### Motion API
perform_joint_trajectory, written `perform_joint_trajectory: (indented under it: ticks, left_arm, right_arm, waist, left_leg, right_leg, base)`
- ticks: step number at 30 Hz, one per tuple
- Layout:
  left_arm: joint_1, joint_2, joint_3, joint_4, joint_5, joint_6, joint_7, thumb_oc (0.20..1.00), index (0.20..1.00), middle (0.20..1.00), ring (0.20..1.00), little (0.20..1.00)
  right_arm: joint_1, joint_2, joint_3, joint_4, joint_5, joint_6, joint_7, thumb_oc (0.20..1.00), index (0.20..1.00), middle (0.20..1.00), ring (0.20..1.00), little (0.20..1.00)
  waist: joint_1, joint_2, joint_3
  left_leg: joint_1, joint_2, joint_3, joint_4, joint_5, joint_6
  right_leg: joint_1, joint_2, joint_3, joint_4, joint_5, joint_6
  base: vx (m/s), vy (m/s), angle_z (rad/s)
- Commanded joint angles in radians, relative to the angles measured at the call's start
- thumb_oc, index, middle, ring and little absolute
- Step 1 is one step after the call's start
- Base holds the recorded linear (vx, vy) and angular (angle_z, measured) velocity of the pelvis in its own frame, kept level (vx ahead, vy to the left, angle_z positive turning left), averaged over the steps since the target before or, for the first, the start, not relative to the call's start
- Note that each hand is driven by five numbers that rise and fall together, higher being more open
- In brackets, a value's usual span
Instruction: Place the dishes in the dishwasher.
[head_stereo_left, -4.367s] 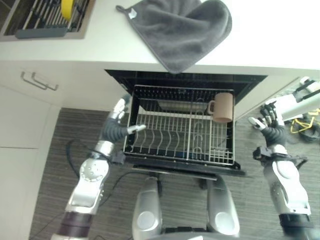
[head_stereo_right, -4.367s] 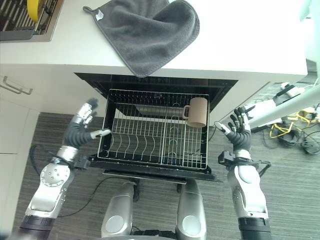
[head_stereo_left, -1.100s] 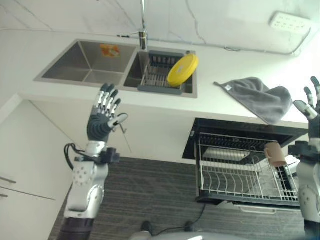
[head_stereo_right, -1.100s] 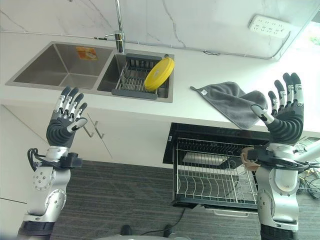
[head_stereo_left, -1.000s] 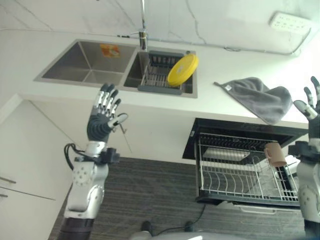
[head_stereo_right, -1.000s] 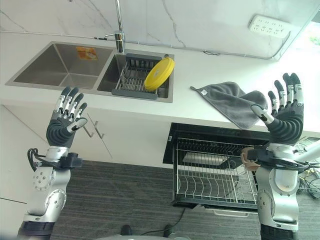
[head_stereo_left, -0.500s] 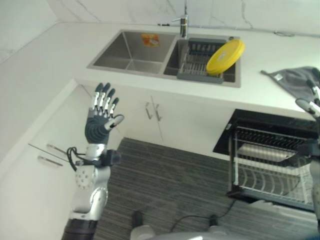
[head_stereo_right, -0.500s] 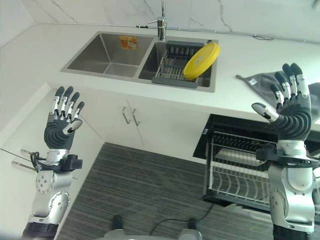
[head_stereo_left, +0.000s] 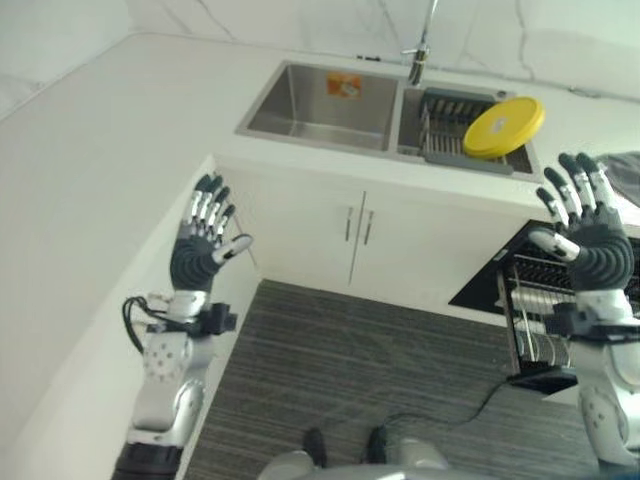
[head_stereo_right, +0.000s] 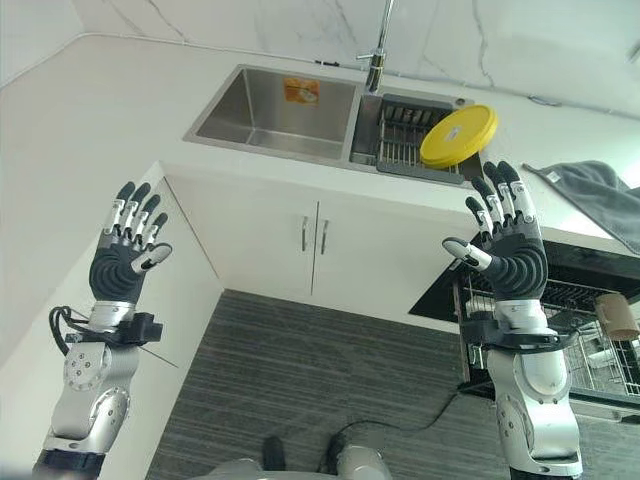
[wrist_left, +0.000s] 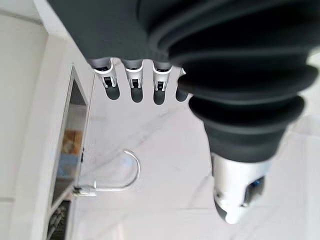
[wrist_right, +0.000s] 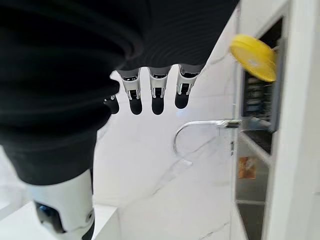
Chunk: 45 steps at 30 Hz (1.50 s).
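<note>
The yellow plate (head_stereo_right: 458, 136) leans in the sink rack (head_stereo_right: 400, 140), well beyond both raised hands. The left hand (head_stereo_right: 122, 260) and right hand (head_stereo_right: 512, 255) hold nothing, fingers (wrist_right: 156, 95) straight and spread. The right eye view adds a cup (head_stereo_right: 616, 316) in the dishwasher rack (head_stereo_right: 590, 340).

double sink (head_stereo_right: 270, 115) | tap (head_stereo_right: 378, 48) | grey cloth (head_stereo_right: 600, 195), probably a towel

left hand (head_stereo_left: 198, 255) raised, fingers straight and spread, holding nothing, in front of the white bench (head_stereo_left: 120, 150) corner. right hand (head_stereo_left: 592, 240) raised likewise, fingers spread, empty, at right. double sink (head_stereo_left: 330, 105) set in bench; tap (head_stereo_left: 423, 45) behind it. yellow plate (head_stereo_left: 503, 127) leans tilted in the dark drying rack (head_stereo_left: 450, 125) in the sink's right basin. white cupboard doors (head_stereo_left: 350, 240) below. dishwasher rack (head_stereo_left: 535, 300) pulled out, lower right, partly behind right hand. grey striped floor (head_stereo_left: 380, 370).
</note>
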Motion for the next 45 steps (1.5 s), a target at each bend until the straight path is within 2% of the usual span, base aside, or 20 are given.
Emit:
perform_joint_trajectory:
  ticks: [1, 8, 10, 12, 14, 15, 17, 18, 19, 20, 23, 28, 32, 39, 45]
  left_arm:
    - [-0.044, 0.011, 0.015, -0.058, 0.081, -0.042, 0.016, 1.0, 1.0, 1.0, 1.0, 1.0]
    - [-0.082, 0.012, -0.027, -0.037, 0.1, -0.031, 0.057, 1.0, 1.0, 1.0, 1.0, 1.0]
    - [-0.092, 0.008, -0.038, -0.027, 0.105, -0.026, 0.062, 1.0, 1.0, 1.0, 1.0, 1.0]
    - [-0.078, 0.004, -0.035, -0.028, 0.101, -0.027, 0.054, 1.0, 1.0, 1.0, 1.0, 1.0]
    - [-0.059, -0.004, -0.032, -0.032, 0.078, -0.028, 0.037, 1.0, 1.0, 1.0, 1.0, 1.0]
    - [-0.052, -0.01, -0.029, -0.031, 0.074, -0.028, 0.025, 1.0, 1.0, 1.0, 1.0, 1.0]
    - [-0.046, -0.017, -0.032, -0.032, 0.079, -0.032, 0.011, 1.0, 1.0, 1.0, 1.0, 1.0]
    - [-0.044, -0.021, -0.04, -0.027, 0.06, -0.033, 0.011, 1.0, 1.0, 1.0, 1.0, 1.0]
    - [-0.051, -0.021, -0.051, -0.022, 0.052, -0.035, 0.024, 1.0, 1.0, 1.0, 1.0, 1.0]
    - [-0.054, -0.022, -0.06, -0.016, 0.053, -0.045, 0.038, 1.0, 1.0, 1.0, 1.0, 1.0]
    - [-0.042, -0.026, -0.06, -0.005, 0.049, -0.065, 0.026, 1.0, 1.0, 1.0, 1.0, 1.0]
    - [-0.021, -0.028, -0.049, 0.016, 0.02, -0.093, 0.003, 1.0, 1.0, 1.0, 1.0, 1.0]
    - [-0.007, -0.028, -0.046, 0.003, 0.021, -0.087, 0.005, 1.0, 1.0, 1.0, 1.0, 1.0]
    - [-0.01, -0.019, -0.046, -0.005, 0.032, -0.072, -0.031, 1.0, 1.0, 1.0, 1.0, 1.0]
    - [-0.03, -0.005, -0.022, -0.031, 0.047, -0.036, -0.055, 1.0, 1.0, 1.0, 1.0, 1.0]
  right_arm:
    - [-0.056, -0.028, 0.004, -0.014, -0.027, -0.086, -0.024, 1.0, 1.0, 1.0, 1.0, 1.0]
    - [-0.087, -0.037, 0.01, -0.012, -0.025, -0.091, -0.043, 1.0, 1.0, 1.0, 1.0, 1.0]
    - [-0.092, -0.036, 0.006, -0.005, -0.026, -0.095, -0.03, 1.0, 1.0, 1.0, 1.0, 1.0]
    - [-0.088, -0.045, -0.003, -0.006, -0.01, -0.094, -0.022, 1.0, 1.0, 1.0, 1.0, 1.0]
    - [-0.08, -0.045, -0.009, -0.008, -0.007, -0.094, -0.01, 1.0, 1.0, 1.0, 1.0, 1.0]
    - [-0.076, -0.042, -0.01, -0.008, -0.012, -0.096, -0.001, 1.0, 1.0, 1.0, 1.0, 1.0]
    - [-0.092, -0.031, 0.01, -0.012, -0.045, -0.08, 0.003, 1.0, 1.0, 1.0, 1.0, 1.0]
    - [-0.115, -0.025, 0.036, -0.001, -0.079, -0.077, -0.004, 1.0, 1.0, 1.0, 1.0, 1.0]
    - [-0.112, -0.028, 0.04, -0.001, -0.067, -0.081, 0.005, 1.0, 1.0, 1.0, 1.0, 1.0]
    - [-0.108, -0.034, 0.039, 0.0, -0.058, -0.082, 0.019, 1.0, 1.0, 1.0, 1.0, 1.0]
    - [-0.102, -0.055, 0.027, 0.007, -0.035, -0.085, 0.04, 1.0, 1.0, 1.0, 1.0, 1.0]
    - [-0.07, -0.062, -0.008, -0.002, -0.001, -0.093, 0.064, 1.0, 1.0, 1.0, 1.0, 1.0]
    - [-0.053, -0.064, -0.015, -0.025, -0.013, -0.071, 0.081, 1.0, 1.0, 1.0, 1.0, 1.0]
    - [-0.064, -0.055, 0.004, -0.027, -0.047, -0.077, 0.059, 1.0, 1.0, 1.0, 1.0, 1.0]
    - [-0.06, -0.022, 0.022, -0.027, -0.07, -0.093, 0.039, 1.0, 1.0, 1.0, 1.0, 1.0]
  waist:
    - [-0.014, 0.013, -0.057]
    - [-0.046, 0.021, -0.08]
    - [-0.057, 0.013, -0.075]
    - [-0.059, -0.004, -0.064]
    - [-0.055, -0.015, -0.049]
    - [-0.054, -0.013, -0.043]
    - [-0.04, -0.006, -0.034]
    - [-0.031, 0.014, -0.036]
    - [-0.028, 0.03, -0.039]
    - [-0.017, 0.044, -0.042]
    - [-0.009, 0.056, -0.047]
    - [-0.023, 0.061, -0.055]
    - [-0.019, 0.055, -0.062]
    - [0.022, 0.024, -0.08]
    - [0.041, 0.013, -0.092]
  left_leg:
    - [0.029, 0.037, -0.104, 0.026, -0.103, -0.065]
    - [0.021, 0.07, -0.068, 0.074, -0.109, -0.093]
    - [-0.015, 0.095, -0.055, 0.189, -0.105, -0.111]
    - [-0.088, 0.125, -0.043, 0.393, -0.066, -0.125]
    - [-0.171, 0.139, -0.056, 0.565, -0.044, -0.126]
    - [-0.208, 0.141, -0.071, 0.599, -0.05, -0.12]
    - [-0.219, 0.133, -0.07, 0.492, -0.064, -0.103]
    - [-0.185, 0.151, -0.047, 0.257, -0.014, -0.117]
    - [-0.18, 0.15, -0.058, 0.12, 0.026, -0.128]
    - [-0.189, 0.156, -0.099, 0.022, 0.086, -0.144]
    - [-0.207, 0.166, -0.102, -0.013, 0.123, -0.156]
    - [-0.197, 0.177, -0.072, -0.016, 0.101, -0.153]
    - [-0.184, 0.167, -0.06, -0.011, 0.083, -0.142]
    - [-0.165, 0.104, -0.087, 0.001, 0.034, -0.095]
    - [-0.125, 0.059, -0.111, 0.007, -0.002, -0.056]
  right_leg:
    - [0.058, 0.022, 0.047, -0.072, 0.006, 0.053]
    - [0.085, 0.047, 0.086, -0.13, 0.025, 0.036]
    - [0.089, 0.053, 0.105, -0.136, 0.023, 0.023]
    - [0.095, 0.052, 0.111, -0.137, 0.024, 0.0]
    - [0.098, 0.053, 0.115, -0.129, 0.026, -0.018]
    - [0.098, 0.058, 0.118, -0.123, 0.026, -0.02]
    - [0.113, 0.064, 0.128, -0.127, 0.014, -0.01]
    - [0.136, 0.075, 0.128, -0.148, -0.003, 0.003]
    - [0.146, 0.084, 0.134, -0.152, -0.02, 0.009]
    - [0.167, 0.099, 0.157, -0.152, -0.042, 0.008]
    - [0.197, 0.113, 0.173, -0.152, -0.069, 0.003]
    - [0.213, 0.102, 0.173, -0.152, -0.076, 0.005]
    - [0.222, 0.083, 0.162, -0.143, -0.08, 0.013]
    - [0.226, 0.014, 0.132, -0.086, -0.096, 0.053]
    - [0.197, -0.04, 0.108, -0.005, -0.072, 0.096]
  base:
    - [0.06, -0.118, -0.14]
    - [0.08, -0.255, -0.1]
    - [0.07, -0.314, -0.17]
    - [0.05, -0.302, -0.12]
    - [0.05, -0.256, -0.27]
    - [0.1, -0.212, -0.27]
    - [0.19, -0.081, -0.2]
    - [0.31, 0.058, -0.29]
    - [0.38, 0.117, -0.29]
    - [0.25, 0.104, -0.5]
    - [0.21, 0.096, -0.71]
    - [0.23, 0.151, -0.39]
    - [0.25, 0.146, -0.05]
    - [0.25, 0.182, 0.1]
    - [0.19, 0.192, 0.15]
